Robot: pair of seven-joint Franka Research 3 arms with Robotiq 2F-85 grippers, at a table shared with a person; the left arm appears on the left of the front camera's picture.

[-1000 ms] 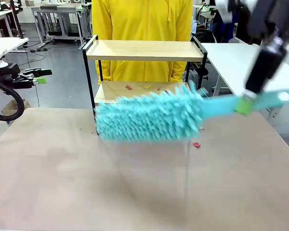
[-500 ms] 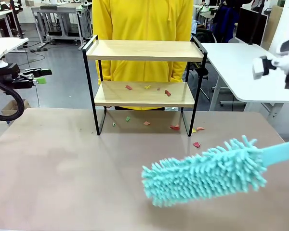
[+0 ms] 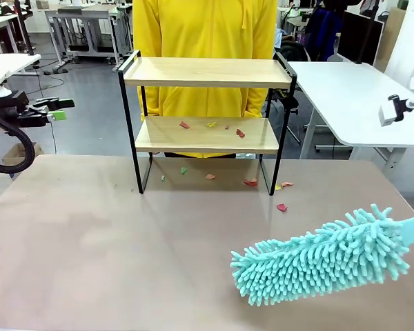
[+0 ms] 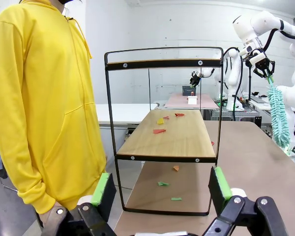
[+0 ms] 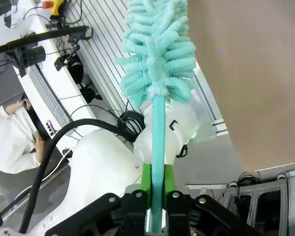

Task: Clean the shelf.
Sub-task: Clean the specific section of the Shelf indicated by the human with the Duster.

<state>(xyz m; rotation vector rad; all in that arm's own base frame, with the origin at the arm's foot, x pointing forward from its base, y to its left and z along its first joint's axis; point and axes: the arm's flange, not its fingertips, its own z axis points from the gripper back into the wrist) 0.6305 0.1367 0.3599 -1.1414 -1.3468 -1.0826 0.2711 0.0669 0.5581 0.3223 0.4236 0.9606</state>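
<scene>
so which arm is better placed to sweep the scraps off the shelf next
Right, probably: the right pincer is shut on the duster handle. The left pincer is open and empty, facing the shelf end.

Shelf (image 3: 207,72) upright, bits (image 3: 184,125) (paper?) on lower board.

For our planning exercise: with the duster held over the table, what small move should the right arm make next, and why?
Probably carry the duster toward the shelf: scraps lie on its lower board, and the right gripper, shut on the handle, holds the duster short of it.
</scene>
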